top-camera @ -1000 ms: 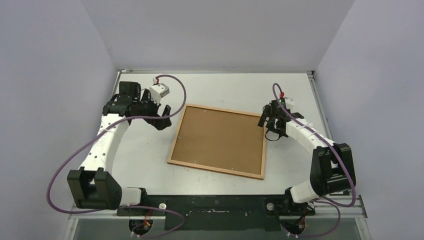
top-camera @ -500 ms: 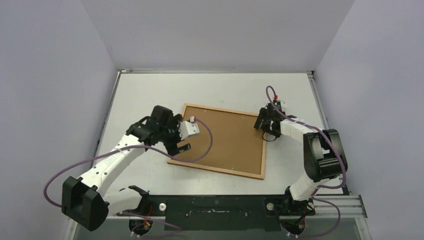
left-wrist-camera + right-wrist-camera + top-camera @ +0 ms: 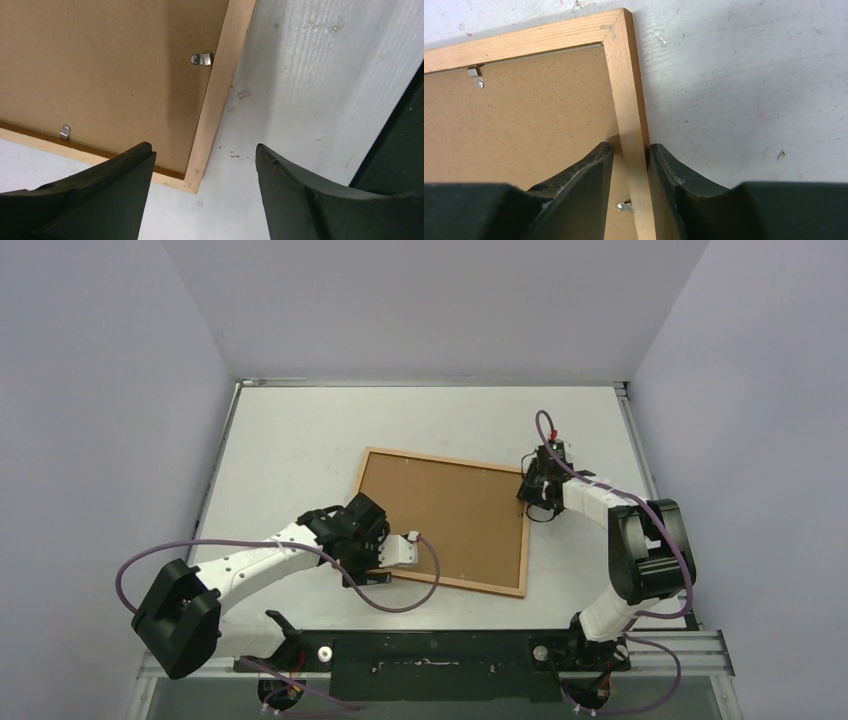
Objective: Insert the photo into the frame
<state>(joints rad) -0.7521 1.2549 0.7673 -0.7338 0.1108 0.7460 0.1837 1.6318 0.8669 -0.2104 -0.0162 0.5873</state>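
Right gripper (image 3: 630, 150) part open around the frame's border; left gripper (image 3: 202, 150) spread wide.
The frame lies on the table (image 3: 300, 430), fibreboard backing (image 3: 445, 515) up, held by metal clips (image 3: 202, 59). Right fingers straddle its right border near the far corner; left jaws straddle its near left corner.

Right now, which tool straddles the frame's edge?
The right tool, astride the right rail of the frame; the left tool hangs open over a near corner.
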